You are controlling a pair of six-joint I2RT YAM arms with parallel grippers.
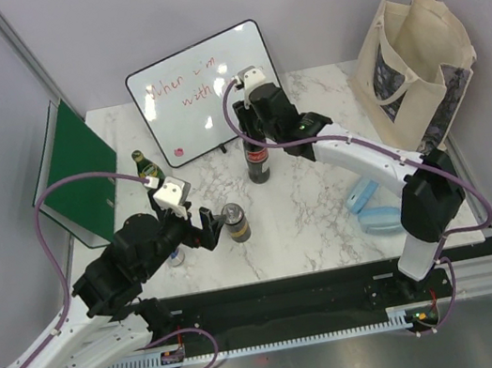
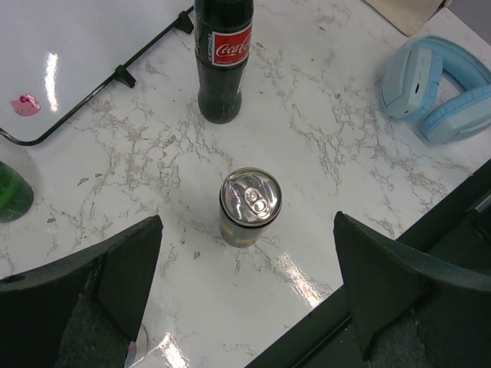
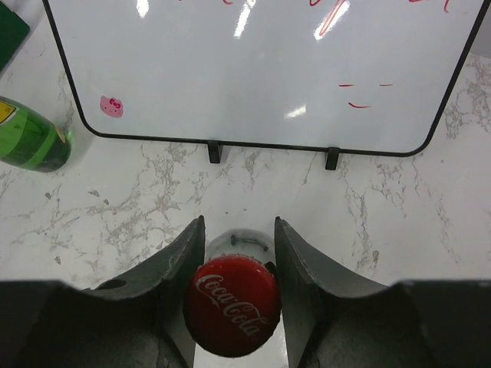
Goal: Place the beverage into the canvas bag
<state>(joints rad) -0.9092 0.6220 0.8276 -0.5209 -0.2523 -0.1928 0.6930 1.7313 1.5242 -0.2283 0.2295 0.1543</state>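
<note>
Top view: bag (image 1: pixel 416 68) stands upper right; bottle (image 1: pixel 259 170) upright at centre, right gripper (image 1: pixel 254 140) at its neck.
Left wrist: left gripper (image 2: pixel 247 222) spread wide, empty; can (image 2: pixel 250 205) at centre.
Right wrist: fingers (image 3: pixel 173 268) hug red cap (image 3: pixel 232 307); firm hold unclear.
Lift: probably best to clamp firmly and rise straight before swinging.

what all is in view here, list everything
cola bottle: 1, dark, red cap, table centre
can: 1, silver top, near centre
green bottle: 1, green, left of whiteboard
whiteboard: 1, white, red writing, far edge
green board: 1, green, far left
headphones: 1, light blue, right side
canvas bag: 1, cream, far right
table: 1, white marble
left hand: 1, black, open, facing can
right hand: 1, black, shut on cola bottle
</note>
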